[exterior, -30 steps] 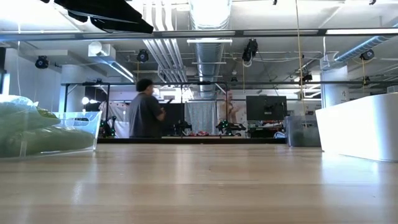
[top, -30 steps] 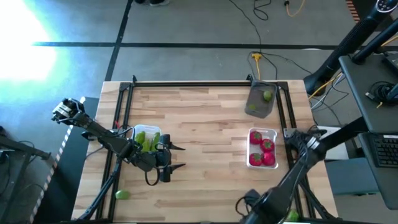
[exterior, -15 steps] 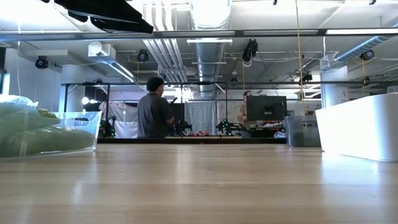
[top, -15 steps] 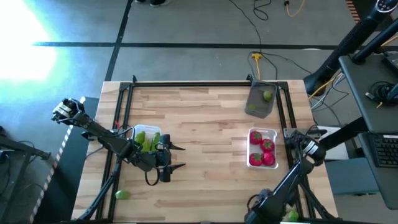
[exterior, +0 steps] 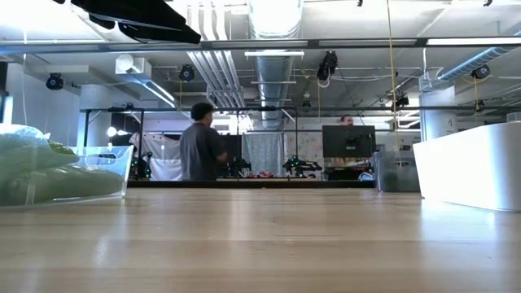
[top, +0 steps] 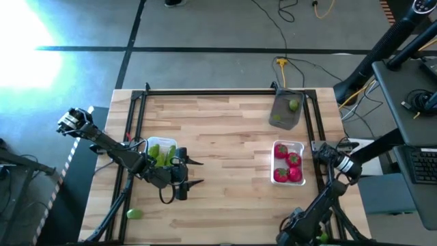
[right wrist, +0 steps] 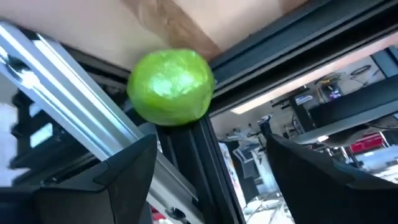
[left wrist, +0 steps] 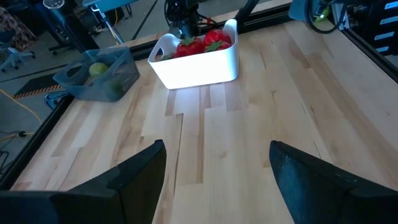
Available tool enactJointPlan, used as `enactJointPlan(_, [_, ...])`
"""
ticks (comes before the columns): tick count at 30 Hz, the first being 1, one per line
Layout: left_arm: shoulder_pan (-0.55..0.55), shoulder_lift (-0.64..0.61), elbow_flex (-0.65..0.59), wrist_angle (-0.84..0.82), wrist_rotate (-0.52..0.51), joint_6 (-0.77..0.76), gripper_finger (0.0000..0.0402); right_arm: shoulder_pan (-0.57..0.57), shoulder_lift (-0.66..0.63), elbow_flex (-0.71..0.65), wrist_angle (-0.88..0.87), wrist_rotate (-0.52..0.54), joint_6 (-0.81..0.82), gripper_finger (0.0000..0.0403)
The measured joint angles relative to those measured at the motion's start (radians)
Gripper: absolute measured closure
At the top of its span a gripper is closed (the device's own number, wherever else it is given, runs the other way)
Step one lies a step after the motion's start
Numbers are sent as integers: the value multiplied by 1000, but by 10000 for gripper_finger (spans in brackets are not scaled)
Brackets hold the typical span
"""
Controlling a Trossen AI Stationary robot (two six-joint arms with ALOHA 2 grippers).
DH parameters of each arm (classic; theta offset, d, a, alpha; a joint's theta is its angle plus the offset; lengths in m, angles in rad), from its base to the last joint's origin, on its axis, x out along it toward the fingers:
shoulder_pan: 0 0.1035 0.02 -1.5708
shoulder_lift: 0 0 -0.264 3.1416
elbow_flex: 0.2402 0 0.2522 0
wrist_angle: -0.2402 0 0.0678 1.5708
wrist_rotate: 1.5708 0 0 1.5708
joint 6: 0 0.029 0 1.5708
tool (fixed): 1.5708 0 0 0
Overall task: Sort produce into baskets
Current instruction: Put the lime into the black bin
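High view: left gripper [top: 194, 171] sits over the wooden table [top: 225, 130], just beside the clear basket [top: 145, 145] that holds the cucumbers [top: 161, 157]. Its fingers are spread wide with nothing between them; left wrist view confirms bare tabletop between the two dark fingers [left wrist: 137, 173].

White basket [top: 287, 146] at the table's right side holds the red tomatoes [top: 289, 165]. Grey translucent basket [top: 285, 111] at the far right corner holds a lime [top: 293, 104]. In the left wrist view the grey basket stands just beside the white one, apart from it, with the lime inside.

One stray lime [top: 134, 214] lies on the table on the left, near the frame rail, well apart from all three baskets.

Right arm is over the table's near right part; its gripper [top: 319, 152] is at the table's near right corner, by the frame rail. Right wrist view: fingers [right wrist: 124, 168] spread apart, nothing pinched; another lime [right wrist: 171, 86] rests against the dark frame rail [right wrist: 298, 37] on the table top, ahead of the fingers

Low view: cucumbers show in the clear basket on the left; a person [exterior: 200, 151] stands in the room behind
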State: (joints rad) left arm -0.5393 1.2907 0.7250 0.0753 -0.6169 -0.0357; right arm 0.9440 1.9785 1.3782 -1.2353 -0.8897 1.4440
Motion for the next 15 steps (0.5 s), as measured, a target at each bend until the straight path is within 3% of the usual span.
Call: enactJointPlan(15, [0,0,0,0,0,0,134,44,0,-21,62,-12,-42,197])
